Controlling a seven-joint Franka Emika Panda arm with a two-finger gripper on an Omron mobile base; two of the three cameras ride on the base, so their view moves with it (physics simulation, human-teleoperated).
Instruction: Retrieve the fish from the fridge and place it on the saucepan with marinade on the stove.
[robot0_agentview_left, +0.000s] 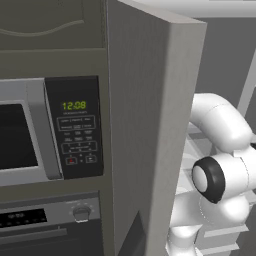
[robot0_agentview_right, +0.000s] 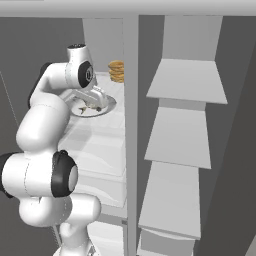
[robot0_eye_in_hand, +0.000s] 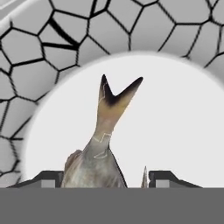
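The fridge (robot0_agentview_right: 102, 145) stands open, and my arm reaches onto an upper white shelf. There the fish (robot0_eye_in_hand: 103, 144), pale grey with a dark forked tail, lies on a round white plate (robot0_eye_in_hand: 175, 131). My gripper (robot0_eye_in_hand: 108, 177) is low over the plate with one finger on each side of the fish's body. The jaws are open, with a small gap at the right finger. In the right base view the gripper (robot0_agentview_right: 93, 102) hangs over the fish (robot0_agentview_right: 89, 108) on the plate (robot0_agentview_right: 109, 105). The saucepan, marinade and stove are out of view.
A stack of tan rounds (robot0_agentview_right: 116, 71) sits behind the plate on the same shelf. The open fridge door (robot0_agentview_left: 150, 125) stands to the left of the arm, and door shelves (robot0_agentview_right: 185, 80) are on the right. A microwave (robot0_agentview_left: 30, 135) and oven (robot0_agentview_left: 45, 220) lie further left.
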